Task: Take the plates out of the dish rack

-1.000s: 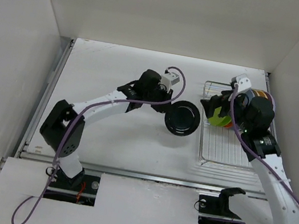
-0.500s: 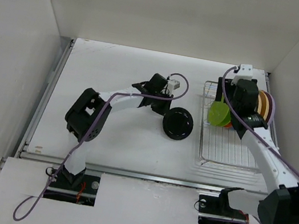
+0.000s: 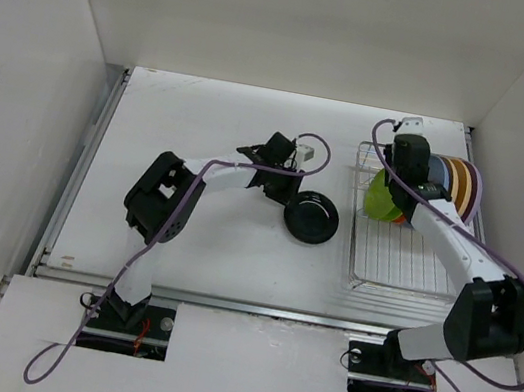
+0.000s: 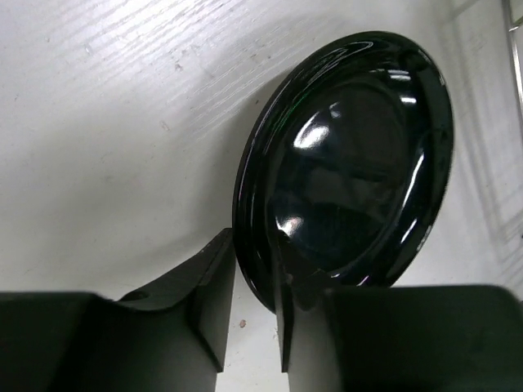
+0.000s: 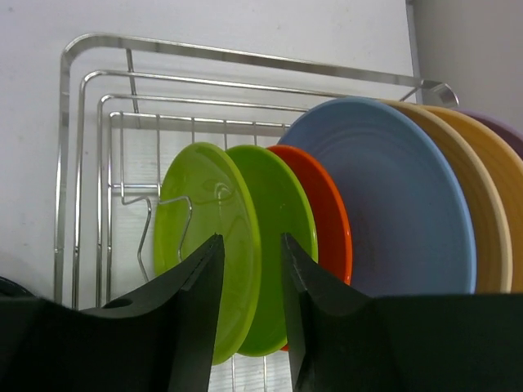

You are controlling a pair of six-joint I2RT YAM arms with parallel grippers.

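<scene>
Plates [image 5: 384,196] are standing on edge in the dish rack [image 3: 397,266] as I am working both arms. My right gripper [image 5: 250,241] is straddling the front lime green plate [image 5: 204,220], jaws narrow with a gap showing. My left gripper [image 4: 255,241] is straddling the black plate [image 4: 351,163] on the table [image 3: 192,245] beside the rack, jaws narrow, grip unclear.

Left claw [image 4: 255,273] low, jaws close together; right claw [image 5: 252,249] jaws parted.
</scene>
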